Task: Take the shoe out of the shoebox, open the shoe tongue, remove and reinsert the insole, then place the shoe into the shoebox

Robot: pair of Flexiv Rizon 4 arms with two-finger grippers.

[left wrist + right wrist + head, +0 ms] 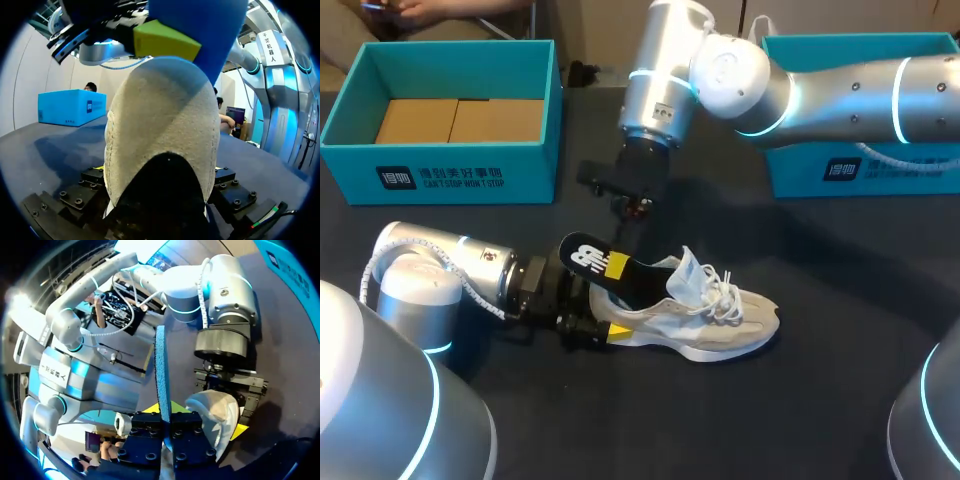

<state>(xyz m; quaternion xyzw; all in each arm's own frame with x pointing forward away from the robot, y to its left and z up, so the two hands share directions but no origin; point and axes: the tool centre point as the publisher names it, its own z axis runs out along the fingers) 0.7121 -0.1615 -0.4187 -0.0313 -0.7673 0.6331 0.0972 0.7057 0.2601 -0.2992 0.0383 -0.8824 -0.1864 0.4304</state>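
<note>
A white and beige shoe [720, 312] lies on its sole at the middle of the dark table, toe to the right. My left gripper [605, 325] is at the heel [160, 125], which fills the gap between its wide-set fingers, so it is shut on the shoe. The insole [588, 256], black on top and blue underneath [161, 365], sticks up and back out of the shoe's opening. My right gripper [617, 263] comes down from above and is shut on the insole's heel end [161, 415]. Its yellow tip [165, 42] presses the blue side.
A teal shoebox [440, 175] with brown cardboard inside stands at the back left. A second teal box [880, 170] stands at the back right, partly hidden behind my right arm. Bare tabletop lies in front of the shoe.
</note>
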